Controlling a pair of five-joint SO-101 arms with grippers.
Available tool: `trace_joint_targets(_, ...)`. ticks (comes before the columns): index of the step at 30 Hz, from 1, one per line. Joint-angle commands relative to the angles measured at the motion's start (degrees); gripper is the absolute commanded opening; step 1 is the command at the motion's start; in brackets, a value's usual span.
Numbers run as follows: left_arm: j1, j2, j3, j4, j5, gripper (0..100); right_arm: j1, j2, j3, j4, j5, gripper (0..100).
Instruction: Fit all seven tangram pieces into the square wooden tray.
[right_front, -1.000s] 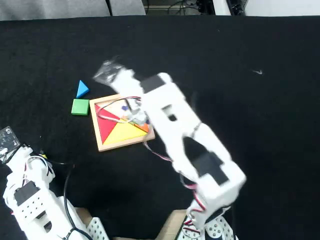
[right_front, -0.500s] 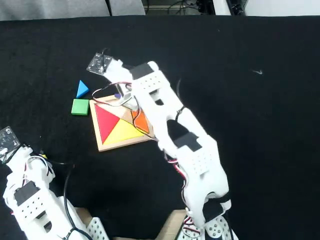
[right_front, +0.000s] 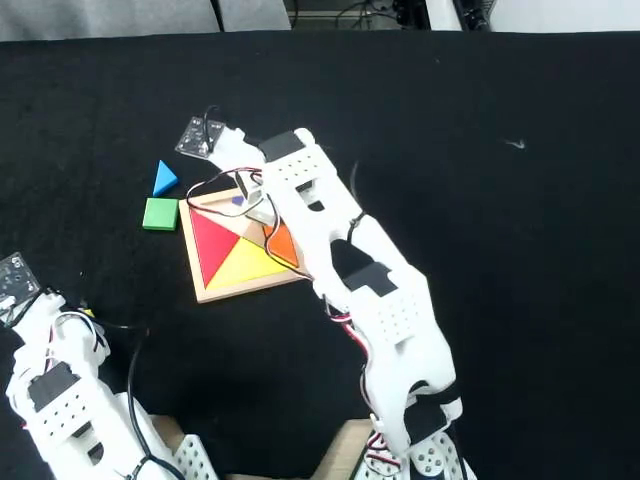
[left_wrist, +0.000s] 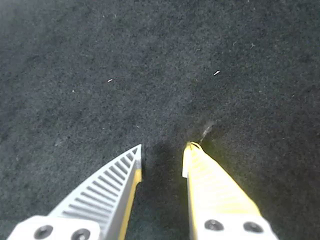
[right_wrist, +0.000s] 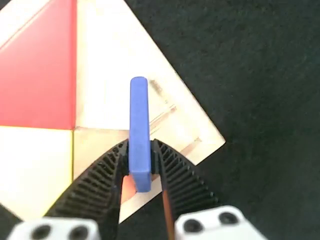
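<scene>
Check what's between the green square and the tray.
Nothing: in the high view the green square sits close beside the tray's rim, at most a sliver of black cloth between.

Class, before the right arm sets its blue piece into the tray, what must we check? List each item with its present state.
1. Right gripper holds the blue piece: ok, shut on it.
2. Piece flat to the tray: not ok, it stands on edge.
3. Bare wood under the piece: ok.
4. Red piece and yellow piece seated: ok.
5. Left gripper out of the way: ok, open over black cloth.
6. Nothing left outside: not ok, blue triangle and green square lie beside the tray.
</scene>
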Motion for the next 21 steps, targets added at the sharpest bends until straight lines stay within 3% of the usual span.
trace_joint_targets(1,0.75,-0.7,-0.13,-1.23,-0.35,15,1.32,-0.4,-3.12,-1.76,0.35,1.1)
trace_joint_targets(21,0.75,-0.7,-0.13,-1.23,-0.35,15,0.7,2.24,-4.7,-1.76,-4.04,1.1)
